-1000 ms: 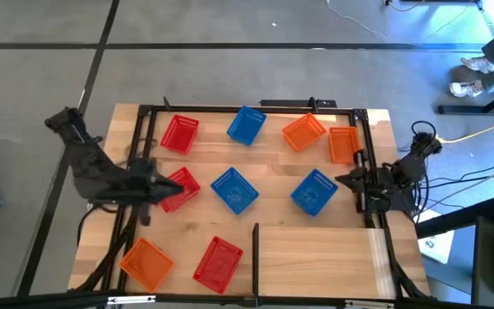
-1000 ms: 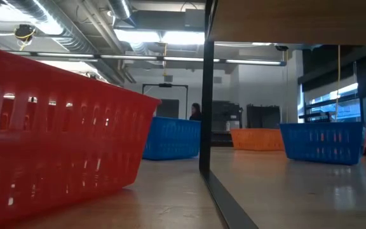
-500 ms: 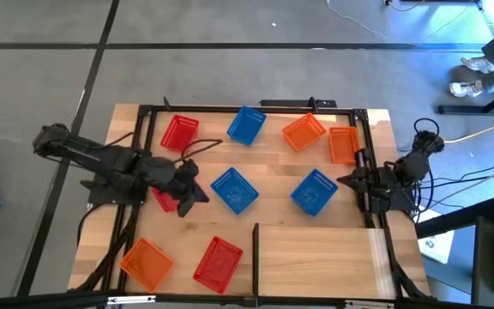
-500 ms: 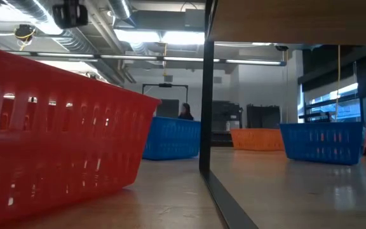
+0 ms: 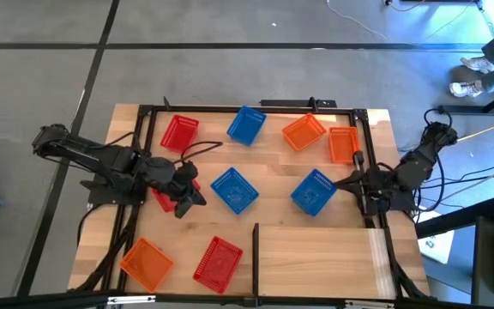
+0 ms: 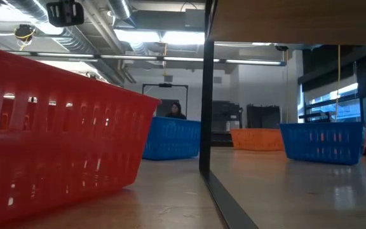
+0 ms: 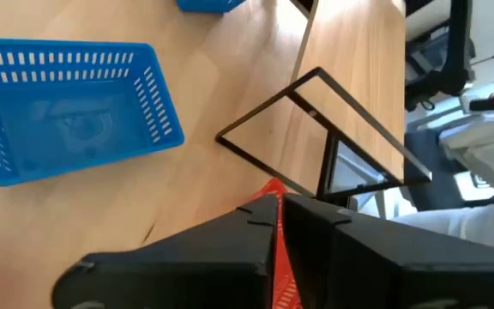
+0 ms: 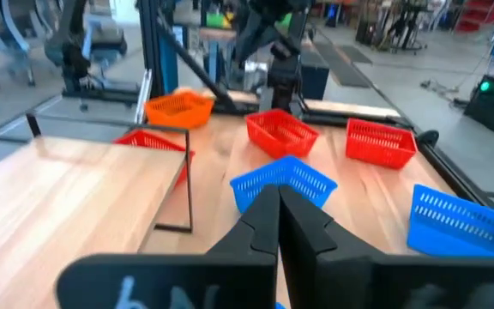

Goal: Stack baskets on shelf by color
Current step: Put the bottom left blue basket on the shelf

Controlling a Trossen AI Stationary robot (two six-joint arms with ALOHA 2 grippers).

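Red, blue and orange mesh baskets lie scattered on the wood shelf board (image 5: pixel 316 257). My left gripper (image 5: pixel 187 193) reaches in from the left over a red basket (image 5: pixel 163 199) and is shut on nothing. The gripper covers most of that basket from above. My right gripper (image 5: pixel 343 183) is shut at the right rail. It points at the right edge of a blue basket (image 5: pixel 314 190); whether it touches that edge I cannot tell. In the right wrist view its shut fingers (image 8: pixel 264 223) point across the board toward another blue basket (image 8: pixel 281 180). My left gripper is empty, its two fingers well above the red basket. It comes slanting down from the table's left.
On the board stand a red basket (image 5: pixel 179 133), blue ones (image 5: pixel 246 125) (image 5: pixel 234 190), orange ones (image 5: pixel 304 132) (image 5: pixel 343 144) (image 5: pixel 147 262) and a red one (image 5: pixel 219 262). A black divider strip (image 5: pixel 256 249) stands at the near edge, with black rails around. A person (image 6: pixel 173 110) is far behind.
My left arm has stretched toward the table's right. Its gripper went from the red basket's left edge to over the basket, and its wrist has come into the low view's top. My right gripper has edged left toward the blue basket.
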